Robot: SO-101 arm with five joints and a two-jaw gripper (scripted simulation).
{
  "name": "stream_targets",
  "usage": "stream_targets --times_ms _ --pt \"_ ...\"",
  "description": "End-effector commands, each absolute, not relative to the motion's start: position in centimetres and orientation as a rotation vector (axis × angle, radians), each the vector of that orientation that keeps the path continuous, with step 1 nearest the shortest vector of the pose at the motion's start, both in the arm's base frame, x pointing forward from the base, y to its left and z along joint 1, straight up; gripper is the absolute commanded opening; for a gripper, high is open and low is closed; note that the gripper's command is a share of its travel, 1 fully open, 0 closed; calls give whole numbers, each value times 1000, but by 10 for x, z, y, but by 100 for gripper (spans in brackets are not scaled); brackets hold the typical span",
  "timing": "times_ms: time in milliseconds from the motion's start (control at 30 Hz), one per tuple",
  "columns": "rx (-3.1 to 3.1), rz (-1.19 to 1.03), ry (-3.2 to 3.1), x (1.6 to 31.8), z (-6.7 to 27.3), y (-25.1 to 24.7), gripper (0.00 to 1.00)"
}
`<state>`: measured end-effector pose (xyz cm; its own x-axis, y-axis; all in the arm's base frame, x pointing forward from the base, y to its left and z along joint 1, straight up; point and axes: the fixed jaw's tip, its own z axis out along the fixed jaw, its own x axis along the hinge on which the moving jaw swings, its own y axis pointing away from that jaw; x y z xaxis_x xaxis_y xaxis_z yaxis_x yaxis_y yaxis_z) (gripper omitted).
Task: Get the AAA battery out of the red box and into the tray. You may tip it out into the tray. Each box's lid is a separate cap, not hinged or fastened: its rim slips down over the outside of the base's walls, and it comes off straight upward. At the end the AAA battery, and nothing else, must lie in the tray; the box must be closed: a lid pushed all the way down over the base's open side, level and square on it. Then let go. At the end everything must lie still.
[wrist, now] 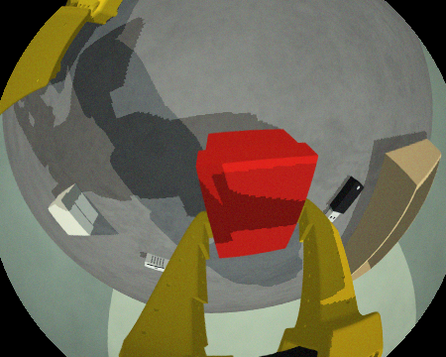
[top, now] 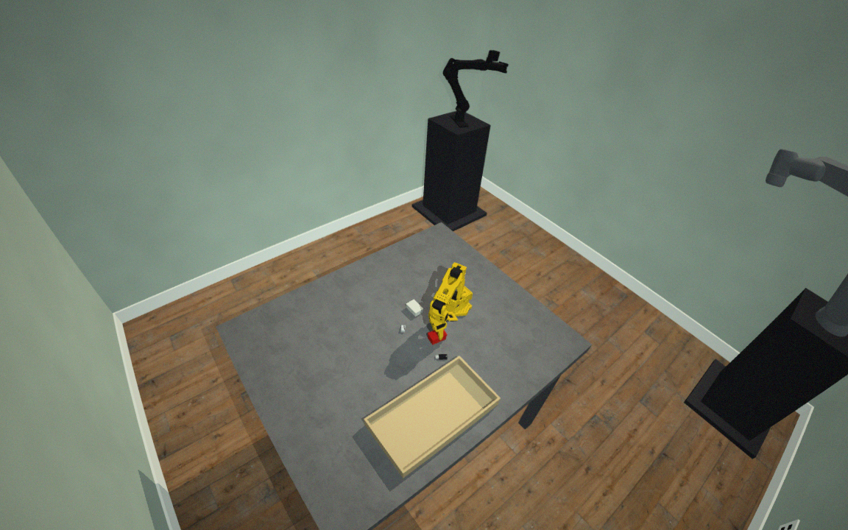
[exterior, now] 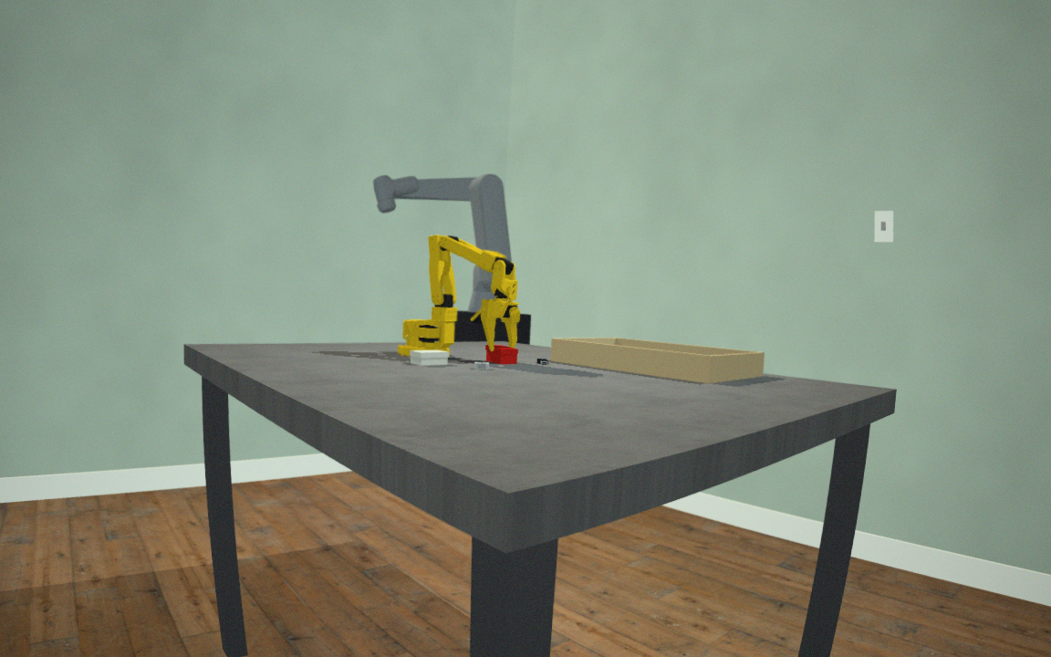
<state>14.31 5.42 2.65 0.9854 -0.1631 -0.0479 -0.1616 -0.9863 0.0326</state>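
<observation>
The red box (top: pixel 437 341) (exterior: pixel 502 356) (wrist: pixel 259 173) stands on the grey table with its lid on. My gripper (top: pixel 439 333) (exterior: pixel 502 346) (wrist: pixel 255 224) reaches straight down and is shut on the red box, one yellow finger on each side. The AAA battery is not in sight. The tan tray (top: pixel 411 387) (exterior: pixel 651 363) (wrist: pixel 408 173) lies empty on the table a short way beyond the box.
A small black object with a silver end (top: pixel 441 356) (wrist: pixel 345 197) lies between the box and the tray. A white box (top: pixel 414 307) (exterior: pixel 428 358) (wrist: pixel 70 218) and a tiny pale piece (top: pixel 402 328) (wrist: pixel 156 262) lie on the other side, near my arm's base.
</observation>
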Motion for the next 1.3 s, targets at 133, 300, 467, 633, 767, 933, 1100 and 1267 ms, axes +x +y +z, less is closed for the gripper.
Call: stream_targets --times_ms 133,300,467,633,767,933,1100,1267 --pt "3131 0 -254 151 50 57 22" --pt "3131 0 -254 151 57 57 22" --pt "3131 0 -254 150 62 57 22" --pt "3131 0 -254 149 66 56 22" --pt "3131 0 -254 149 66 56 22" --pt "3131 0 -254 149 67 56 22" --pt "3131 0 -254 149 67 56 22" --pt "3131 0 -254 149 67 56 22"
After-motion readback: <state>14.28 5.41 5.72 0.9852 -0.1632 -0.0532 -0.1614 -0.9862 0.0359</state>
